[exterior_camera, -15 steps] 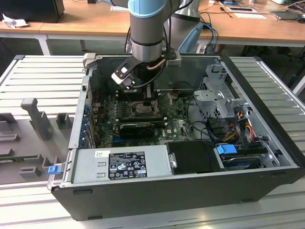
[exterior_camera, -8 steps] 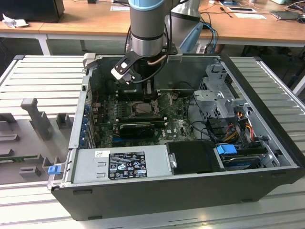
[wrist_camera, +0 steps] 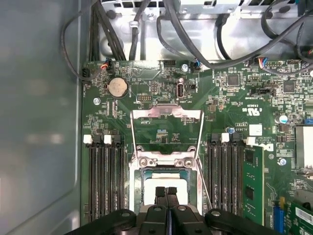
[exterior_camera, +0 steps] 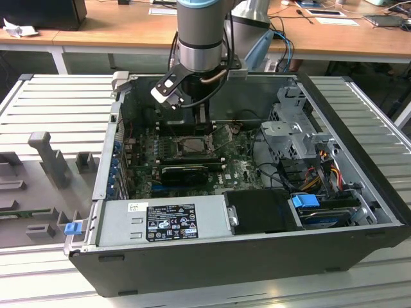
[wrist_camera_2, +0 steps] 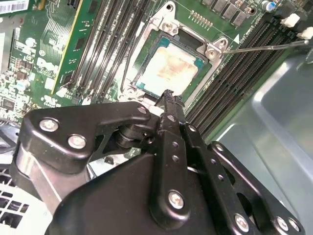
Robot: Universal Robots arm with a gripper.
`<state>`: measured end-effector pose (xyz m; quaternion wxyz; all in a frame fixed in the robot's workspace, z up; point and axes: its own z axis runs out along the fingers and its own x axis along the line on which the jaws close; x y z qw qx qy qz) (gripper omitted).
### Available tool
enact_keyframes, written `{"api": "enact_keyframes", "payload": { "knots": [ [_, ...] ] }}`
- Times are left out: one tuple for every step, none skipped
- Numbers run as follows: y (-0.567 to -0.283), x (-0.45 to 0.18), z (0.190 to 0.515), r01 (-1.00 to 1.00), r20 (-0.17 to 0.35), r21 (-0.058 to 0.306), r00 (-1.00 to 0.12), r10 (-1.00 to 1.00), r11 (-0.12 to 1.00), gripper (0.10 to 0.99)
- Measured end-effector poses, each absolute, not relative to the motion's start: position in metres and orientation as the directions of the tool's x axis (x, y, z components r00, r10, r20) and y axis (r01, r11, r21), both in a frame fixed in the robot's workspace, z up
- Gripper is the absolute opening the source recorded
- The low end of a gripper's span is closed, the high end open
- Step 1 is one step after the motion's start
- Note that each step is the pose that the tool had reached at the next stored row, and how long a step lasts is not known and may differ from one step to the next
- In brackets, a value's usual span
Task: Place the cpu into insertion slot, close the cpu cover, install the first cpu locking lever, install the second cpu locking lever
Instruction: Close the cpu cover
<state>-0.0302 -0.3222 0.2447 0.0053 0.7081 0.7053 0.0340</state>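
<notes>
The cpu (wrist_camera: 164,179) lies in the insertion slot (exterior_camera: 187,147), its pale silver top (wrist_camera_2: 171,66) facing up. Beyond the socket the cpu cover (wrist_camera: 166,113) is swung open, and green board shows through its window. Thin wire locking levers (wrist_camera: 129,142) run along both sides of the cover, raised free of the socket; one of them (wrist_camera_2: 264,47) juts out over the memory slots. My gripper (wrist_camera: 166,192) hangs just above the near edge of the cpu with its black fingers (wrist_camera_2: 168,105) shut together and nothing between them. It reaches down into the open case (exterior_camera: 194,122).
Long black memory slots (wrist_camera: 105,181) flank the socket on both sides. A black graphics card (exterior_camera: 186,172) and a grey power supply (exterior_camera: 160,221) sit toward the front. Cables (wrist_camera: 146,29) and a metal drive cage (exterior_camera: 289,122) crowd the case's far and right parts.
</notes>
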Motion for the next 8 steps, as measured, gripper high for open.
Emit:
{"api": "enact_keyframes", "payload": {
  "knots": [
    [-0.322,-0.03,0.245,0.998,0.041,0.055,0.003,0.999,-0.005,0.106],
    [-0.322,-0.028,0.246,0.998,0.041,0.055,0.003,0.999,-0.005,0.106],
    [-0.322,-0.028,0.248,0.998,0.041,0.055,0.003,0.999,-0.005,0.106],
    [-0.322,-0.028,0.249,0.998,0.041,0.055,0.003,0.999,-0.005,0.106],
    [-0.322,-0.028,0.25,0.998,0.041,0.055,0.003,0.999,-0.005,0.106],
    [-0.322,-0.028,0.252,0.998,0.041,0.056,0.003,0.999,-0.005,0.106],
    [-0.322,-0.028,0.255,0.998,0.041,0.056,0.003,0.999,-0.005,0.106],
    [-0.322,-0.028,0.257,0.998,0.041,0.055,0.003,0.999,-0.005,0.106]
  ]
}}
